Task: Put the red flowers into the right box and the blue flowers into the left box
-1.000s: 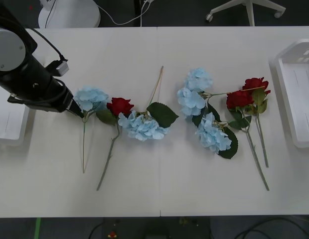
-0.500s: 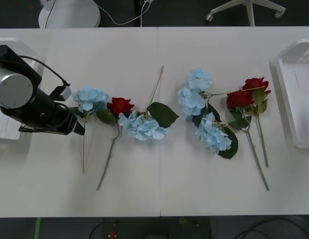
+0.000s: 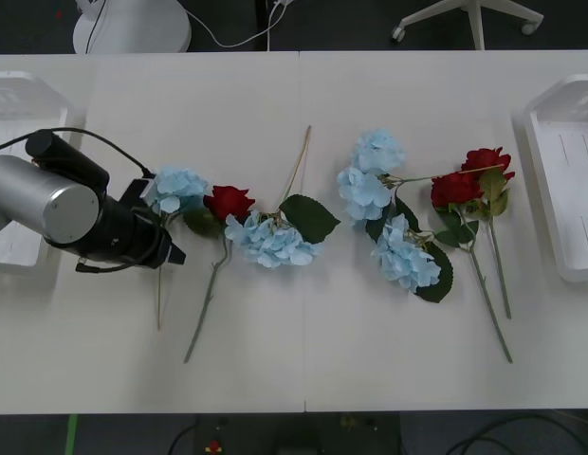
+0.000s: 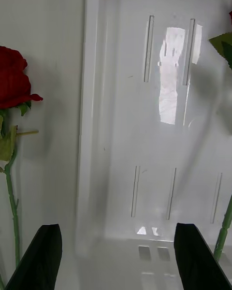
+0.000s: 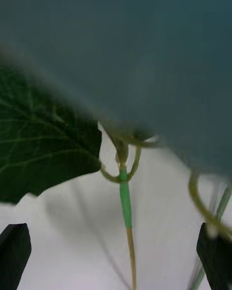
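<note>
Left gripper (image 5: 116,258): jaws spread, low over a blue flower's stem (image 5: 125,208) at the table's left.
Right gripper (image 4: 116,258): jaws spread, above right box (image 4: 154,125).
Flowers: blue flowers (image 3: 271,239) and red flowers (image 3: 228,202) on table (image 3: 303,351).
Left box (image 3: 14,95): far left.

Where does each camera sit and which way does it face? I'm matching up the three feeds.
Front view: above the arms, looking down at the white table; the left arm reaches to the leftmost blue flower.
Left wrist view: close over that blue flower's stem, the left tool open around it.
Right wrist view: above the right box, the right tool open.
Shared: front and right wrist views both show the right box and a red flower.
</note>
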